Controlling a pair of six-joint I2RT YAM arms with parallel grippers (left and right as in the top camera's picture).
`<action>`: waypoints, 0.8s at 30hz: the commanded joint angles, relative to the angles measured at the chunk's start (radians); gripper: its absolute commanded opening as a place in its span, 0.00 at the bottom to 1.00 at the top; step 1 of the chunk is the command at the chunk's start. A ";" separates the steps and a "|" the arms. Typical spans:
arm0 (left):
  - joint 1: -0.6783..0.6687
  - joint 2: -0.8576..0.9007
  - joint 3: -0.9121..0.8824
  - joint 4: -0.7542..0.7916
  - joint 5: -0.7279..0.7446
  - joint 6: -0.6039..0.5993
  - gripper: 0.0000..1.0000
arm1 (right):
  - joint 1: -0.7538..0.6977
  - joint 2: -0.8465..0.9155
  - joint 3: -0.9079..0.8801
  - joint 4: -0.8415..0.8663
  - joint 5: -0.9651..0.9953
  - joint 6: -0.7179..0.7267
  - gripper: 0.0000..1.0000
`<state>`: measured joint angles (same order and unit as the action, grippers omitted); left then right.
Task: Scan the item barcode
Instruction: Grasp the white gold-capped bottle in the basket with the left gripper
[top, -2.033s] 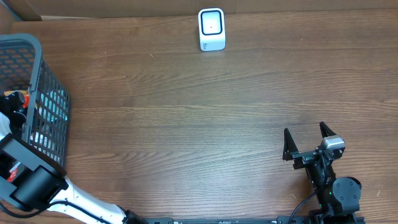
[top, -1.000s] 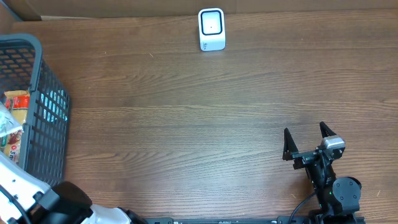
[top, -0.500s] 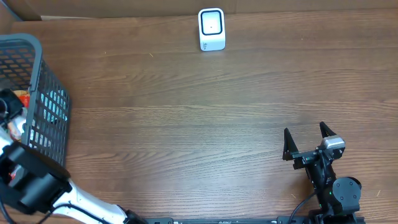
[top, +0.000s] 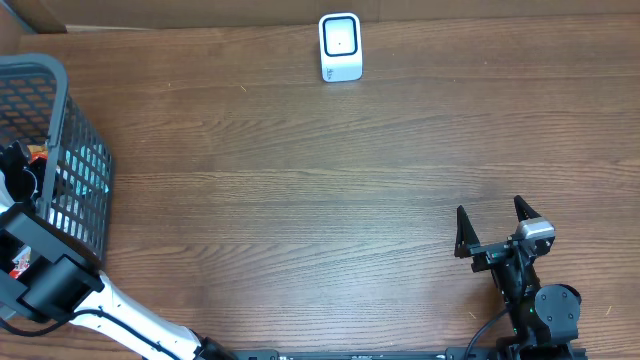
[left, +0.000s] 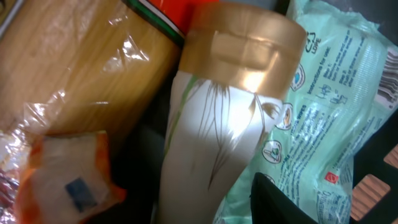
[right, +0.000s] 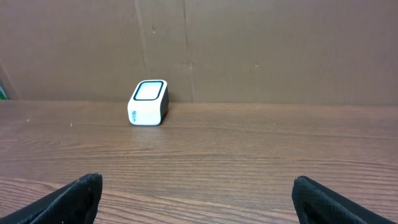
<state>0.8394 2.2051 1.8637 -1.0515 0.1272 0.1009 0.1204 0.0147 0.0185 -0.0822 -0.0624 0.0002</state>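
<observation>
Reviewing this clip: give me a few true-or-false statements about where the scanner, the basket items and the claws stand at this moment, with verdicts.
1. The barcode scanner stands alone near the far edge of the table. True.
2. The right claw is shut on a bottle. False: it is open and empty, well apart from the scanner.
3. The left arm reaches into the basket. True.
4. The white bottle has a blue cap. False: its cap is gold.
5. A green packet lies beside the bottle. True.
</observation>
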 joint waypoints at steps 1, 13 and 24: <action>0.005 -0.005 0.005 -0.021 0.025 0.006 0.43 | 0.004 -0.012 -0.011 0.003 0.006 0.003 1.00; 0.003 -0.004 -0.110 -0.012 -0.002 -0.024 0.47 | 0.004 -0.012 -0.011 0.003 0.006 0.003 1.00; 0.003 -0.011 -0.072 -0.026 0.011 -0.057 0.04 | 0.004 -0.012 -0.011 0.003 0.006 0.003 1.00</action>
<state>0.8459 2.1826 1.7306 -1.0237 0.1230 0.0784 0.1204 0.0147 0.0185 -0.0822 -0.0624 0.0002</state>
